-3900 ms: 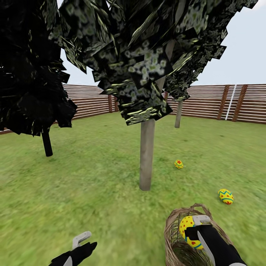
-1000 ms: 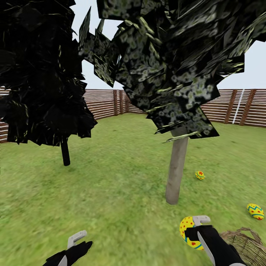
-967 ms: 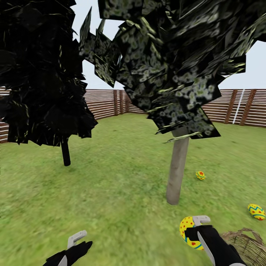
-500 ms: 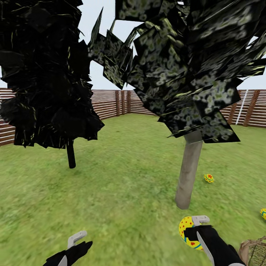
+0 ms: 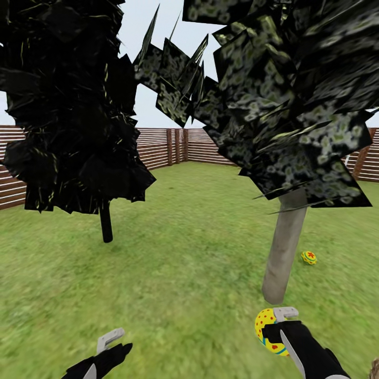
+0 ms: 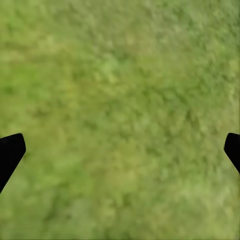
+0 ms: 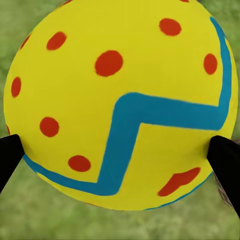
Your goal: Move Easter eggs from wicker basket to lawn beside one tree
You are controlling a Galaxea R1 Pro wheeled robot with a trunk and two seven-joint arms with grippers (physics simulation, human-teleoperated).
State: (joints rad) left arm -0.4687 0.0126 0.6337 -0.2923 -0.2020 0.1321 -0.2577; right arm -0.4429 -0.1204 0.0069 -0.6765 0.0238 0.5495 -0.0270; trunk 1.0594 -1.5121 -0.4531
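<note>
Right hand [image 5: 275, 329] was clamped on one Easter egg [image 5: 267, 331], held low at near right above the lawn [image 5: 200, 252], just nearer than the foot of the tree [image 5: 284, 247]. In the right wrist view the held egg [image 7: 120, 100] was bright yellow with scattered red dots, one broad blue zigzag band across the middle, a thinner blue line around its lower part and a red heart-like mark near that line; the two black fingertips [image 7: 227, 160] pressed on opposite sides of the shell. A second egg [image 5: 309, 257] lay on the grass to the right of the pale grey-brown trunk, near it but not touching; yellow with a red mark on top, finer pattern too small to read. The tree's canopy was mottled grey-green flat leaves filling the upper right. A near-black tree [image 5: 105, 221] with a thin black trunk stood farther off at left, well apart from the eggs. A brown slatted fence [image 5: 173, 147] closed the far side of the garden. A sliver of wicker basket [image 5: 375, 369] showed at the near right edge; contents not visible. Left hand [image 5: 105, 350] hung at near left, holding nothing; in the left wrist view its fingertips [image 6: 10, 152] stood wide apart over bare grass.
</note>
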